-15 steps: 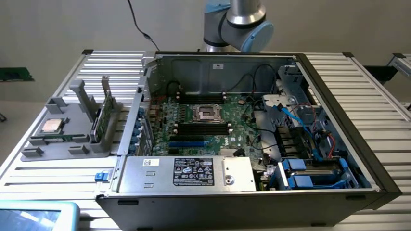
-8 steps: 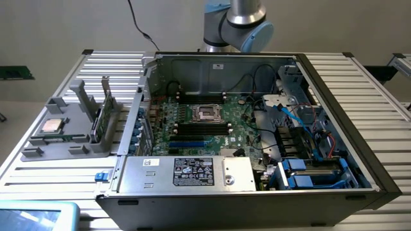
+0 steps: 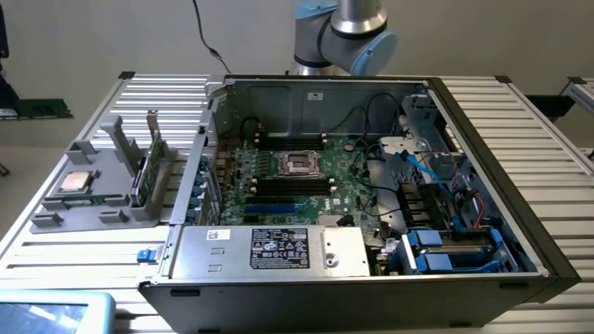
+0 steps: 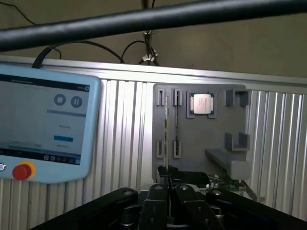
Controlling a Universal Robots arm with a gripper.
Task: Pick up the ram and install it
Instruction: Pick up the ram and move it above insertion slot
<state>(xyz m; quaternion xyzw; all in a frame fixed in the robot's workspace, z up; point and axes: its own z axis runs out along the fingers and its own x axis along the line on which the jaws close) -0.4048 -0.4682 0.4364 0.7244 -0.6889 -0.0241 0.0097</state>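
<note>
Wrist view: the end effector (image 4: 169, 194) is clenched on a ram stick, near the grey holder (image 4: 204, 143) on the desk (image 4: 122, 139). Another ram (image 4: 165, 127) stick stands edgewise in a holder slot near the processor chip (image 4: 201, 103).

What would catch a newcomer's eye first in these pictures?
The big open computer case sits in the middle of the exterior view, its motherboard bare. At that view's left, a grey holder carries a ram stick and a silver processor. The shut gripper hangs apart from them.
</note>
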